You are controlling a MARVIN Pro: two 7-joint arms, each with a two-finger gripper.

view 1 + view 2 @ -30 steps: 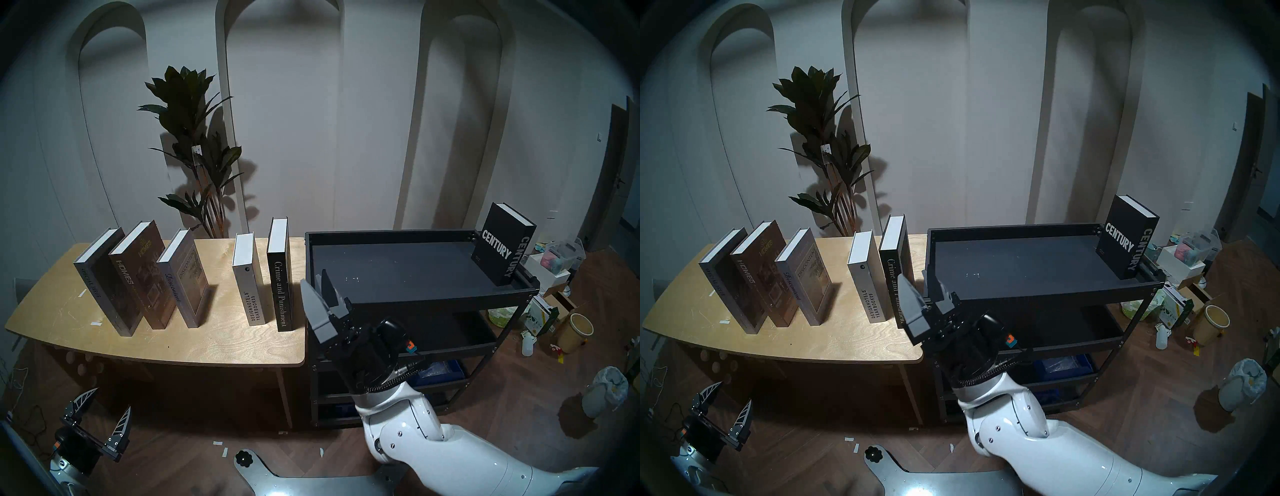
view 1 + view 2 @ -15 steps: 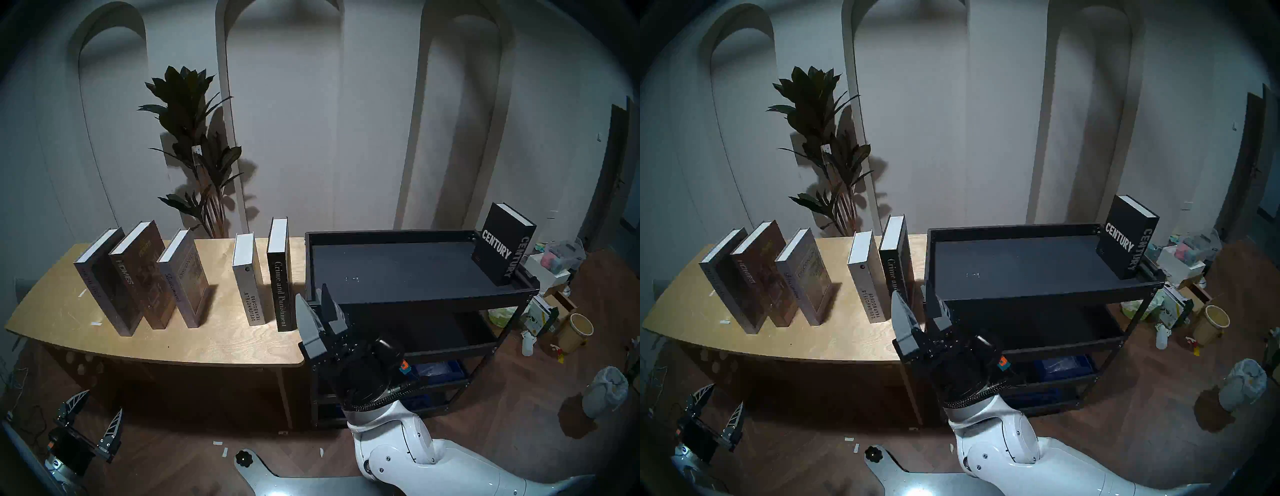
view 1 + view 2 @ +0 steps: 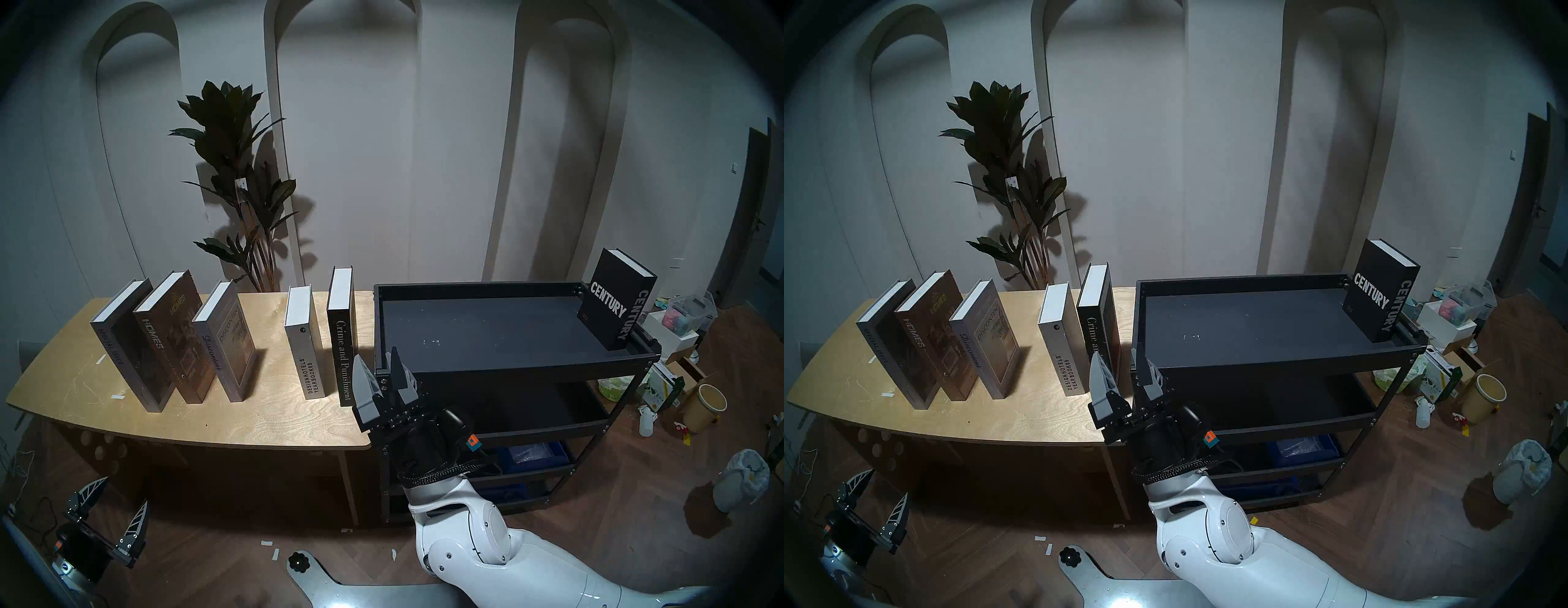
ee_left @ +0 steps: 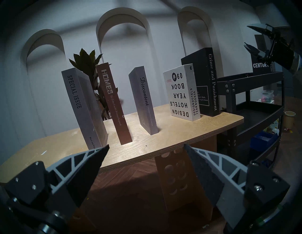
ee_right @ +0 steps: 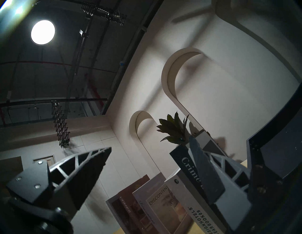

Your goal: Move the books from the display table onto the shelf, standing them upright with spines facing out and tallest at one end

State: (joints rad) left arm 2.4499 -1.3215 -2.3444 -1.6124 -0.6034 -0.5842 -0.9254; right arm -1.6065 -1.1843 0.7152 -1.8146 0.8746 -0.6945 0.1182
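The tabletop (image 3: 271, 418), light plywood, carries five books upright, spines toward the robot. The shelf (image 3: 509, 373), a black metal rack, stands touching the tabletop's right end and serves as reference below.

"Century" (image 3: 611, 305) stands upright at the shelf's far right end, the only book transferred. Nearest the shelf's left post is "Crime and Punishment" (image 3: 343, 339), then "Design Hotels Yearbook 09" (image 3: 306, 348), both vertical. Farther left of the shelf, "Discontent" (image 3: 225, 344), "Homes" (image 3: 172, 339) and "Special Issue" (image 3: 127, 348) all stand upright, close together but with gaps between them.

The right end effector (image 3: 379, 368) sits at the shelf's front-left corner, just before "Crime and Punishment", fingers spread and empty. The left end effector (image 3: 113, 505) hangs low, well left of the shelf and in front of the tabletop edge, fingers likewise spread and empty.

Assessed risks: the right finger lies very near the shelf's corner post, so an approach to the book could strike it. A push on the tall, narrow "Crime and Punishment" could topple it leftward into the yearbook. A grip low on the spine invites swing when lifted.
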